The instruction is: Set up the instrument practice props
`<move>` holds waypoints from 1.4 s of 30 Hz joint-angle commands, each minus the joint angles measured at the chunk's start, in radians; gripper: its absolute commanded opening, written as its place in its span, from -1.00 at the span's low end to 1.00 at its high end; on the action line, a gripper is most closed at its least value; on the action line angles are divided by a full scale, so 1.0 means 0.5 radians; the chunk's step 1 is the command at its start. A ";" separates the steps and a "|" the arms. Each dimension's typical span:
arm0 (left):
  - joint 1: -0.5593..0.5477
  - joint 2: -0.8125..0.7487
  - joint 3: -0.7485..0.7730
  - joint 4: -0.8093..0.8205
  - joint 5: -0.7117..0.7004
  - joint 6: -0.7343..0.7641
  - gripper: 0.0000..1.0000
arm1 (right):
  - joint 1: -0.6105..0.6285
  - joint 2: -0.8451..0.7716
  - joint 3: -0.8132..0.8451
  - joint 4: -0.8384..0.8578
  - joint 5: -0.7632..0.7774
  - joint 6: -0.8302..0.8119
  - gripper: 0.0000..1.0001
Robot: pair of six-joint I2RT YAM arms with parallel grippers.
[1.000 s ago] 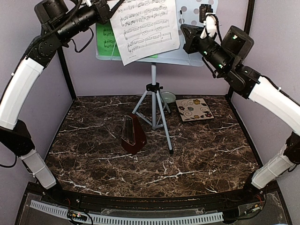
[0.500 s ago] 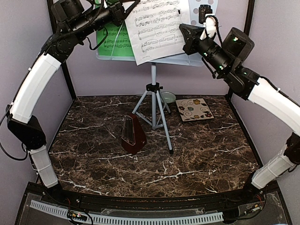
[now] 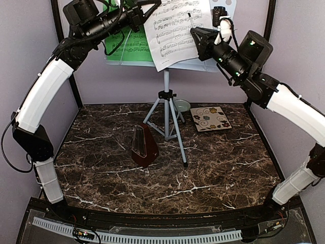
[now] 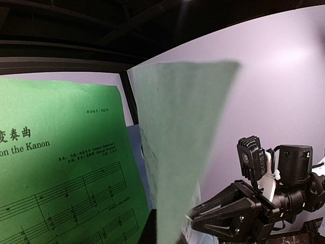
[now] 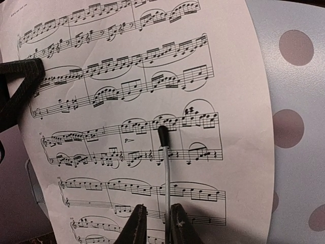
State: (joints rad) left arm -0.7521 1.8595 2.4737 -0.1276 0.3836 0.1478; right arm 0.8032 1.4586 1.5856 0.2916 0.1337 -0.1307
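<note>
Now | sheets (image 3: pixel 127 48): 2 | metronome (image 3: pixel 143 147): 1 | left gripper (image 3: pixel 147 9) clamps white sheet (image 3: pixel 177 30) | right gripper (image 5: pixel 157 223) seemingly ajar

Top external: fixed high behind the robot; looks down and forward over the marble table (image 3: pixel 218 168) to the rear wall (image 3: pixel 132 84); far off, whole workspace in frame.
Left wrist: carried high; faces sideways toward the right gripper (image 4: pixel 190 217); lens almost against the white sheet (image 4: pixel 177 142), blurred; green sheet (image 4: pixel 56 173) fills the left.
Right wrist: faces the white sheet squarely, near enough to read its staves; own fingers (image 5: pixel 136 226) at bottom edge; hole-punched desk (image 5: pixel 299 91) at right.
Shared: white sheet in all three; green sheet and right gripper in top external and left wrist; hole-punched desk in top external and right wrist.
</note>
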 commanded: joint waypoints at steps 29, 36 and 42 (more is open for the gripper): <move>-0.023 -0.539 -0.957 0.437 -0.291 -0.160 -0.09 | -0.188 -0.295 -0.021 -0.138 0.068 0.024 -0.24; -0.024 -0.525 -0.973 0.468 -0.322 -0.148 -0.25 | -0.240 -0.179 0.160 -0.237 -0.115 0.031 -0.22; -0.023 -0.495 -0.934 0.449 -0.335 -0.137 -0.38 | -0.247 -0.079 0.263 -0.274 -0.181 0.020 -0.21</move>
State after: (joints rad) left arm -0.7578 1.6257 1.9881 0.0631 0.2256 0.0814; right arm 0.6868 1.3949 1.6657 0.1608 0.0830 -0.1219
